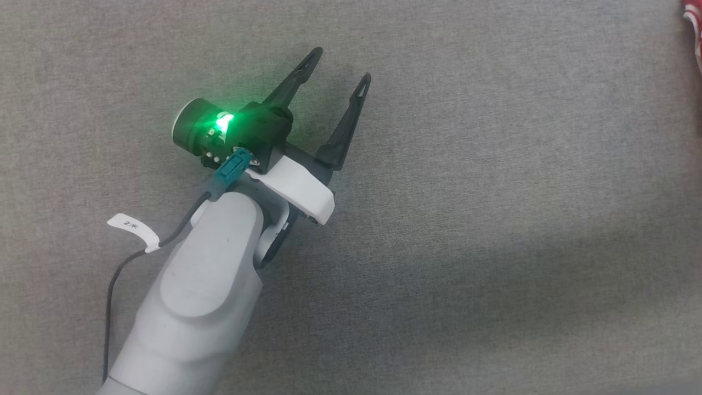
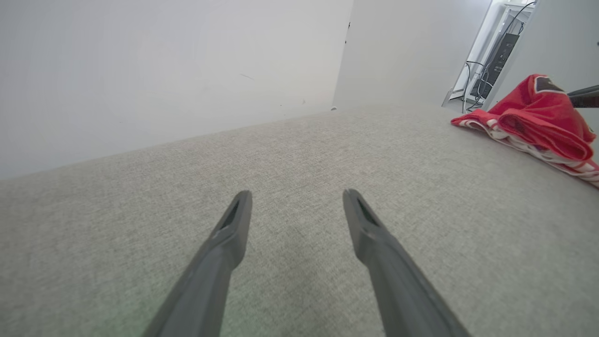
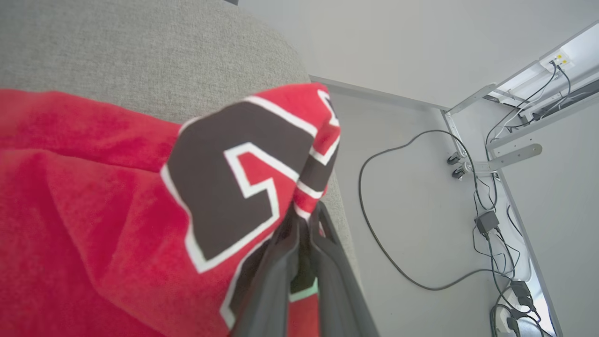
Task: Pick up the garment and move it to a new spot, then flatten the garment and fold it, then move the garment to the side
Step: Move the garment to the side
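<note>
The garment (image 3: 93, 196) is a red jersey with black-and-white lettering, bunched up at the far right of the grey table. My right gripper (image 3: 306, 215) is shut on a fold of it beside the lettering, lifting that part above the surface. From the left wrist view the garment (image 2: 538, 119) lies in a heap with its striped trim on the table, and a dark finger of the right gripper (image 2: 582, 96) enters at its top. A sliver of the garment (image 1: 695, 33) peeks in at the head view's top right corner. My left gripper (image 1: 339, 65) hovers open over bare table, far left of the garment.
The grey fabric table (image 1: 493, 219) spreads around the left gripper. A white wall (image 2: 164, 70) backs the table. Beyond the table's right edge the floor (image 3: 402, 206) carries black cables (image 3: 374, 224) and a wheeled metal frame (image 3: 496, 161).
</note>
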### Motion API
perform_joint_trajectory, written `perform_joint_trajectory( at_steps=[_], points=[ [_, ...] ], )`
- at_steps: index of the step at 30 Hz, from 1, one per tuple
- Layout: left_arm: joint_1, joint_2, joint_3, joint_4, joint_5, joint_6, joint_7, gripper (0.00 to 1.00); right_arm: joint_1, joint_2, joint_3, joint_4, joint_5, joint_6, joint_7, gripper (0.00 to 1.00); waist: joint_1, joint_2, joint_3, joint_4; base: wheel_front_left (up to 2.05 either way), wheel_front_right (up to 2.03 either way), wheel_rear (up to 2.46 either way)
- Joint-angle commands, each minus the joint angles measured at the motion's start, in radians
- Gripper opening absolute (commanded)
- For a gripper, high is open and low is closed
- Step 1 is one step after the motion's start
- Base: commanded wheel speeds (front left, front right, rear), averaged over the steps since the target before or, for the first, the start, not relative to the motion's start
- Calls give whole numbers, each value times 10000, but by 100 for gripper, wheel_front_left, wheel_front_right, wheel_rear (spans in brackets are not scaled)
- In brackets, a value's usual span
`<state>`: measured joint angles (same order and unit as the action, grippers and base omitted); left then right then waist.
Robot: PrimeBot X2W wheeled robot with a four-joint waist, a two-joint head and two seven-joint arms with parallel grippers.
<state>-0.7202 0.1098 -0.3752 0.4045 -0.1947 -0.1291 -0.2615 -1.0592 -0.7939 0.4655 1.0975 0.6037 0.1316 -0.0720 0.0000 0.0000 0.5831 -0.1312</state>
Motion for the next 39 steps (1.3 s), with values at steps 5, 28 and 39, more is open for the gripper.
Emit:
perform_joint_trajectory(
  at_steps=[5, 28, 39],
  points=[
    [14, 50, 91, 27, -53, -13, -42, 100, -454, 100, 183, 524, 105, -19, -239, 45, 0, 0, -48, 138, 0, 0, 0],
    [2628, 452, 1935, -843, -158, -11, -43, 100, 1521, 522, 786, -506, 2334, -19, -1649, 100, 0, 0, -2908, 1346, 0, 0, 0],
    [4669, 1005, 3096, -1266, -573, -11, -43, 100, 4165, 1218, -810, -2707, 1785, -19, -1932, 100, 0, 0, -4663, 1756, 0, 0, 0]
  ],
)
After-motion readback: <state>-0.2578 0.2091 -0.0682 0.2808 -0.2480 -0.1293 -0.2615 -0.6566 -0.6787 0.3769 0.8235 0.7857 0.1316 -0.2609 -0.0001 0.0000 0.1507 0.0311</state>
